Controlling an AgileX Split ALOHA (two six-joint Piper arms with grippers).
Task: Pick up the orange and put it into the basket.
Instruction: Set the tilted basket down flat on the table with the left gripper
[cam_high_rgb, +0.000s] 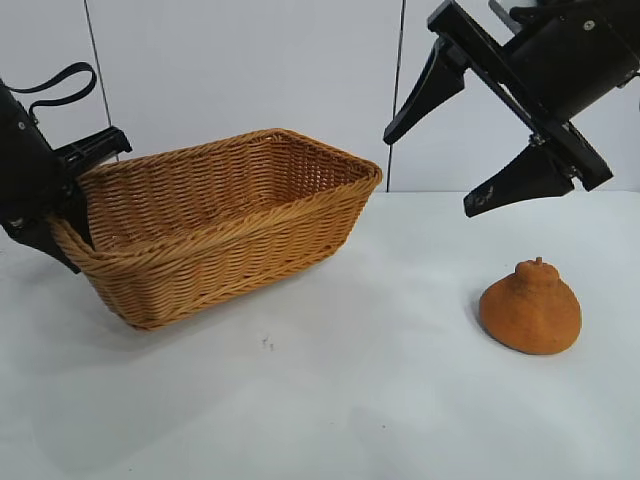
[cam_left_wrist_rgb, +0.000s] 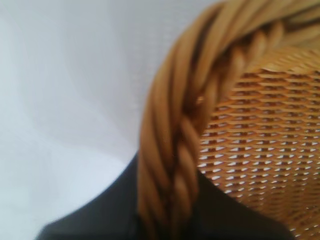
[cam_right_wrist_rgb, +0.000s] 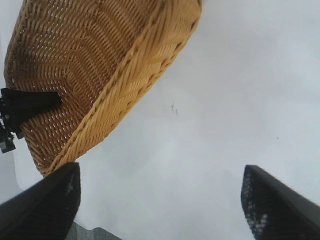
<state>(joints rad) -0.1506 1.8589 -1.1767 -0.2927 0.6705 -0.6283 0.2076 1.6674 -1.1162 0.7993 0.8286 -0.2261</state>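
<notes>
The orange (cam_high_rgb: 530, 308), a dull orange-brown dome with a small knob, rests on the white table at the right, apart from everything. The tan wicker basket (cam_high_rgb: 250, 215) stands at the left. My left gripper (cam_high_rgb: 68, 205) is shut on the left end of the basket's braided rim (cam_left_wrist_rgb: 170, 125), with one finger inside and one outside. My left gripper (cam_left_wrist_rgb: 167, 205) shows the rim pinched between its dark fingers. My right gripper (cam_high_rgb: 430, 172) hangs open in the air above and to the left of the orange, holding nothing. The right wrist view shows my right gripper (cam_right_wrist_rgb: 159, 172) over bare table beside the basket (cam_right_wrist_rgb: 100, 75); the orange is out of that view.
White table (cam_high_rgb: 330, 400) runs between basket and orange, with a tiny dark speck (cam_high_rgb: 267, 342) on it. A pale wall stands behind. The left arm's finger (cam_right_wrist_rgb: 30, 107) shows inside the basket in the right wrist view.
</notes>
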